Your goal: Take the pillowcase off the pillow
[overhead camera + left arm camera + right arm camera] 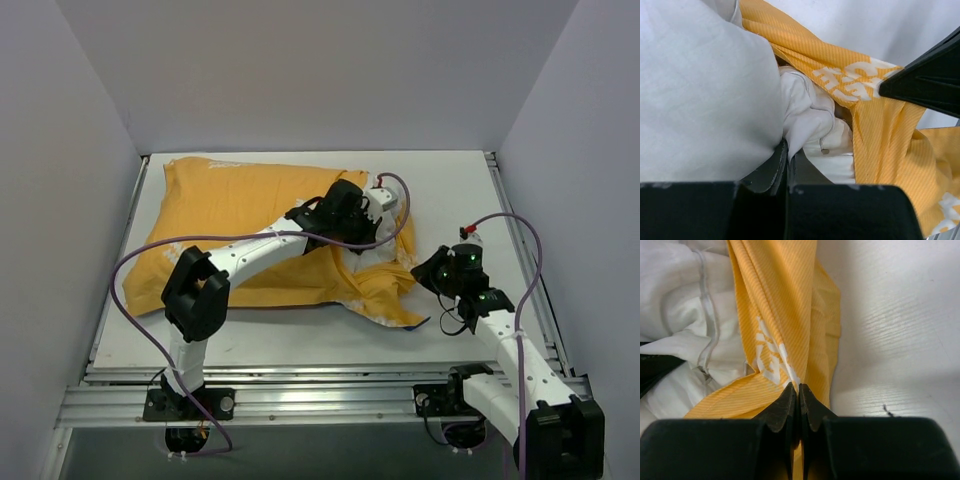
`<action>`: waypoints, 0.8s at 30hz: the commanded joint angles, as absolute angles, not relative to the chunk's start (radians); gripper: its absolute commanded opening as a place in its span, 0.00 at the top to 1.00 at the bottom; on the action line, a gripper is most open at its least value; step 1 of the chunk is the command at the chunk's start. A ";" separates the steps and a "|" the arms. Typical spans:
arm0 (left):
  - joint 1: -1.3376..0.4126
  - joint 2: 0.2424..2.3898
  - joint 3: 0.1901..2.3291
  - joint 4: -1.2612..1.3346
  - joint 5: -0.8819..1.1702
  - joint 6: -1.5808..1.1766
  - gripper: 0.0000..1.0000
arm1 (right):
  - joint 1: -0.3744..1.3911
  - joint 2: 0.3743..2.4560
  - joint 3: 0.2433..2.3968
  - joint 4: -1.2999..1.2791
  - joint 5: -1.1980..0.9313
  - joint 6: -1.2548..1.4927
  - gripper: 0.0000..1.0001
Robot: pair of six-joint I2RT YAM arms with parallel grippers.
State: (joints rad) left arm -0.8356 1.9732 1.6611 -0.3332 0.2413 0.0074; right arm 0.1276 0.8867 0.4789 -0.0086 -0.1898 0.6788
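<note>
The pillowcase is lying orange-yellow face up across the far left part of the table, reaching from near the far left corner toward the middle, with its rumpled open end pointing at the right edge and a thin line of blue showing along its near side. The pillow is sitting inside it, its white fabric bulging out at that open end, where the yellow cloth with white lettering is folding back around it. The left arm is stretching from the near edge diagonally over the pillowcase to this opening, and the left gripper is pinching a bunched fold of the white pillow fabric, its jaws pressed together with cloth between them. The right arm is coming up from the near right corner, and the right gripper is clamping a pleated strip of the orange-yellow pillowcase just beside the bare table surface, its two fingertips meeting on the striped cloth right below the white letters. The two grippers are working near each other at the open end, the right one on the side toward the right edge.
</note>
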 commanded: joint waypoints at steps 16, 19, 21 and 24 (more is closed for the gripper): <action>-0.693 1.799 1.695 0.179 -0.711 -0.601 0.98 | 0.103 0.977 0.476 -0.247 -0.064 0.706 1.00; -0.725 1.776 1.643 0.305 -0.800 -0.632 0.98 | 0.103 0.980 0.468 -0.227 -0.095 0.698 1.00; -0.739 1.758 1.609 0.380 -0.850 -0.637 0.98 | 0.103 0.992 0.463 -0.225 -0.104 0.684 1.00; -0.745 1.741 1.598 0.419 -0.891 -0.666 0.98 | 0.109 1.022 0.468 -0.215 -0.127 0.670 1.00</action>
